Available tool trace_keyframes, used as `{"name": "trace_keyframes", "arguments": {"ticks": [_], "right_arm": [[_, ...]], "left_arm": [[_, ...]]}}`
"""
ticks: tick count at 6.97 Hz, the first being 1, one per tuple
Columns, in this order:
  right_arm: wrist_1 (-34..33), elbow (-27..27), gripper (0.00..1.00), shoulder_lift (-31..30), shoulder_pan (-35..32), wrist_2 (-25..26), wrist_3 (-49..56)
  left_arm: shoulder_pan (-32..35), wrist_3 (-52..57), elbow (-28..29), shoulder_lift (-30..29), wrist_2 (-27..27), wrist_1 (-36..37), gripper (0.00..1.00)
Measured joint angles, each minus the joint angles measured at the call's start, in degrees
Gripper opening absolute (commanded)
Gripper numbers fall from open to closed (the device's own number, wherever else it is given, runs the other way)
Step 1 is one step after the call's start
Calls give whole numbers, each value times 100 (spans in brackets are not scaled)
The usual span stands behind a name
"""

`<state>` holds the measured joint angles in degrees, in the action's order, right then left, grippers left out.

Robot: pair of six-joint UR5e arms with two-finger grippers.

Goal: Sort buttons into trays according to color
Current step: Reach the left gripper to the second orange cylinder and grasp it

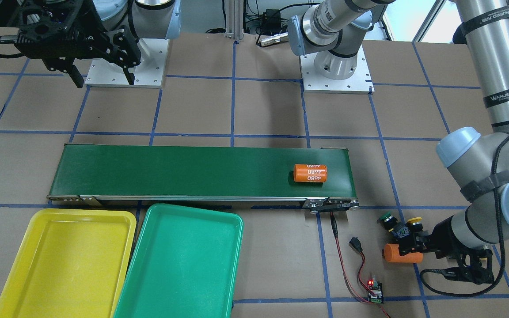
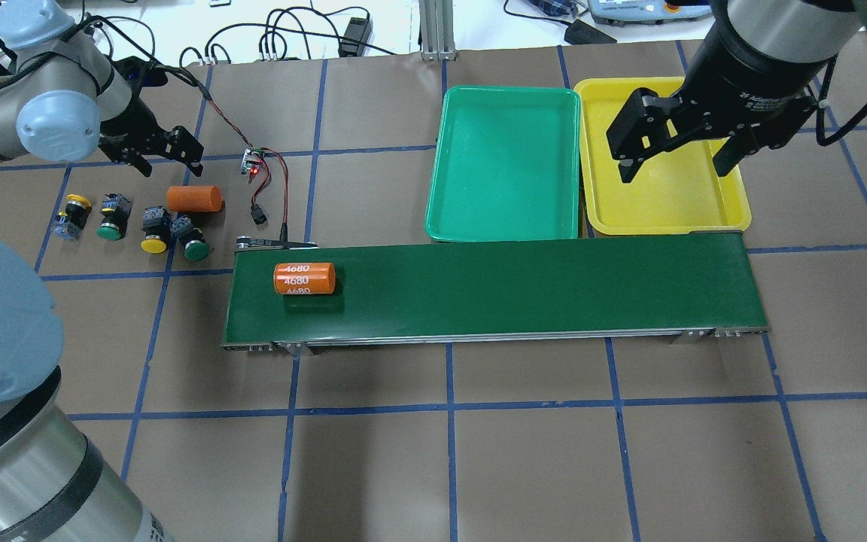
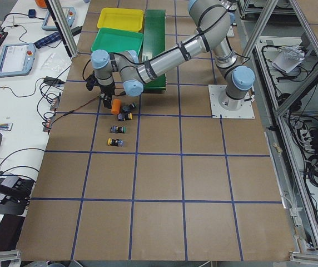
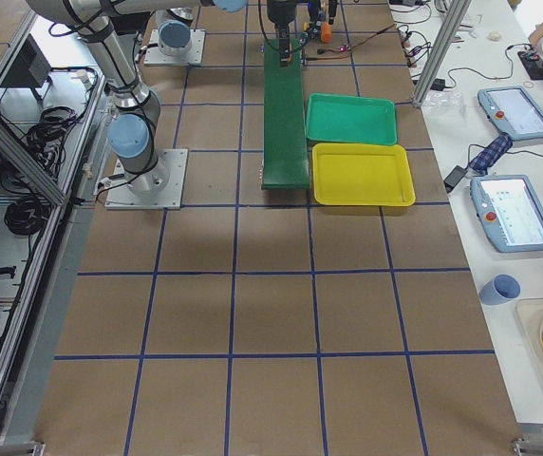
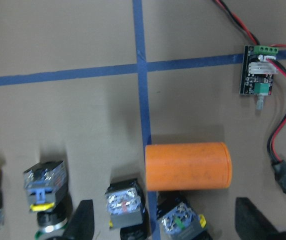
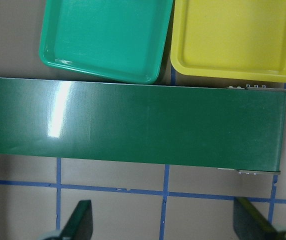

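Observation:
Four buttons lie in a row on the table left of the belt: yellow-capped (image 2: 72,214), green-capped (image 2: 112,218), yellow-capped (image 2: 155,229) and green-capped (image 2: 191,239). My left gripper (image 2: 168,162) hangs open just beyond them, over a plain orange cylinder (image 2: 194,199). In the left wrist view its fingertips (image 5: 83,220) straddle two button bodies (image 5: 125,202) with the cylinder (image 5: 188,166) ahead. The green tray (image 2: 505,165) and yellow tray (image 2: 667,203) sit side by side behind the belt, both bare. My right gripper (image 2: 674,158) is open, high above the belt, holding nothing.
A long dark-green conveyor belt (image 2: 516,290) crosses the table, carrying an orange cylinder marked 4680 (image 2: 305,278) at its left end. A small controller board (image 2: 253,160) with red and black wires lies near the left gripper. Blue tape lines grid the brown table.

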<state>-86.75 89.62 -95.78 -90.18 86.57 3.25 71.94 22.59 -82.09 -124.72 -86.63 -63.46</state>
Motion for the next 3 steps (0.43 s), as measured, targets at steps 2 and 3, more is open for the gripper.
{"name": "trace_keyframes", "arguments": {"ticks": [2, 3], "right_arm": [[0, 2, 100, -1, 0, 0, -4], [0, 3, 100, -1, 0, 0, -2]], "left_arm": [[9, -20, -1, -135, 25, 23, 100], [14, -26, -5, -175, 19, 41, 100]]}}
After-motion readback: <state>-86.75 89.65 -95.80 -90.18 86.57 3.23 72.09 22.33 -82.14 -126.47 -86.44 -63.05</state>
